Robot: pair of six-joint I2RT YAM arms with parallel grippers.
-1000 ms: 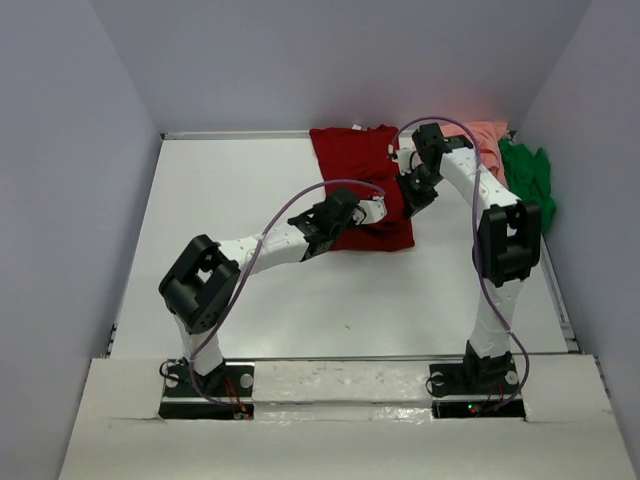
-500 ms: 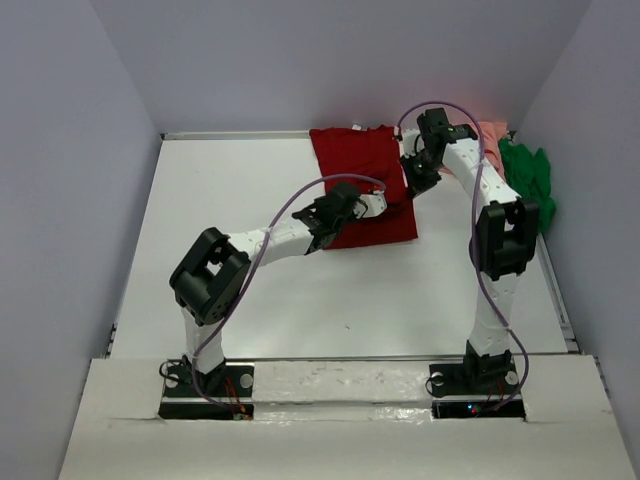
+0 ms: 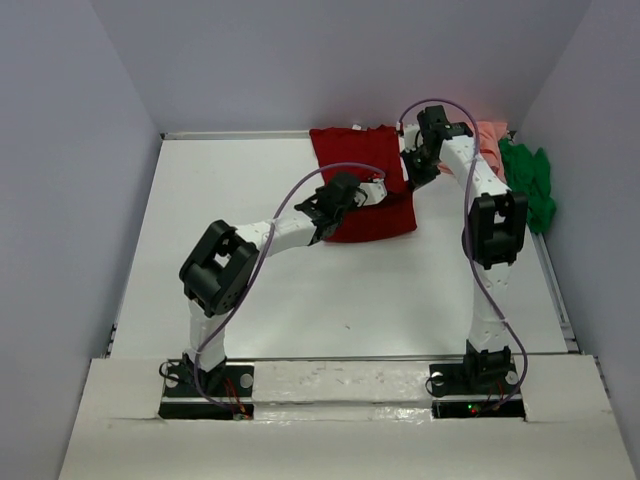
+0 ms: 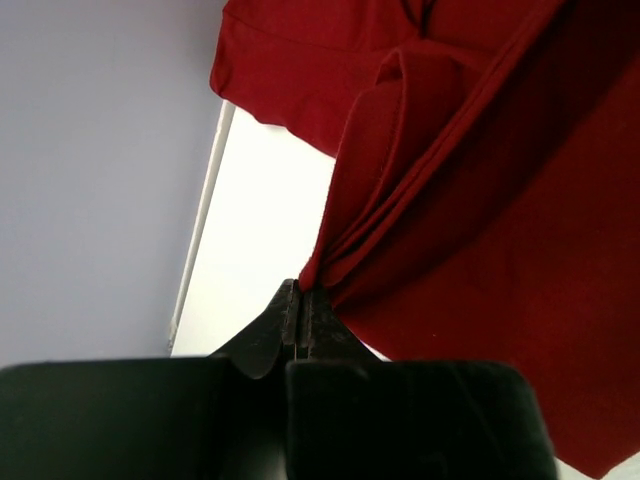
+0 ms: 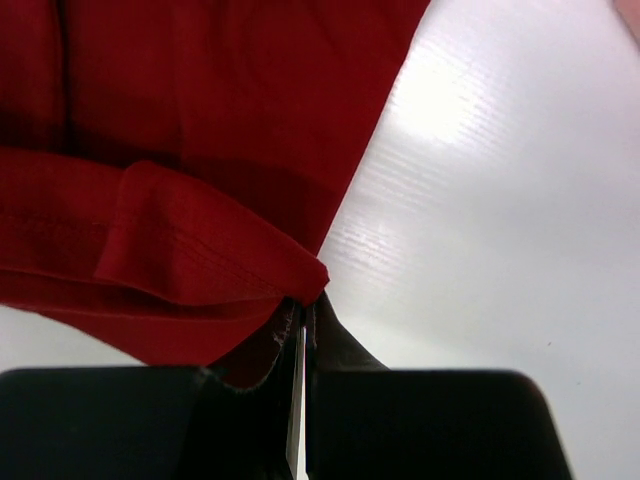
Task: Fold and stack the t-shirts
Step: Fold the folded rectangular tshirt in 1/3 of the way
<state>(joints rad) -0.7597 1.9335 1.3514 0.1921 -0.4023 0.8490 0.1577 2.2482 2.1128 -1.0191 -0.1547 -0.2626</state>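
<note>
Top view: the dark red t-shirt (image 3: 348,158) lies on the white bench (image 3: 271,284) at about 12 to 1 o'clock, its far edge against the back wall (image 3: 330,60). It is partly doubled over, with a loose layer lifted across its right half.

The salmon pink t-shirt (image 3: 490,133) sits bunched in the far corner at about 1 o'clock, just beside the red one. The bright green t-shirt (image 3: 530,180) is crumpled along the bench edge at 2 o'clock, touching the pink one. Neither of these two is folded.

Left end effector (image 3: 382,188): reaches in from 7 o'clock over the middle of the red shirt. In the left wrist view the fingers (image 4: 300,305) are pressed together on a gathered edge of the red cloth (image 4: 480,200), and folds fan up and away from the pinch. Bare bench (image 4: 260,230) shows to the left of the cloth.

Right end effector (image 3: 411,180): comes down from the far side at the shirt's right edge, near the left one. In the right wrist view the fingers (image 5: 303,320) are closed tight on a hemmed corner of the red cloth (image 5: 200,130), which drapes off toward 10 o'clock. Bare bench (image 5: 500,200) fills the right of that view.

Both pinches are on the same garment, with the raised layer between them.
</note>
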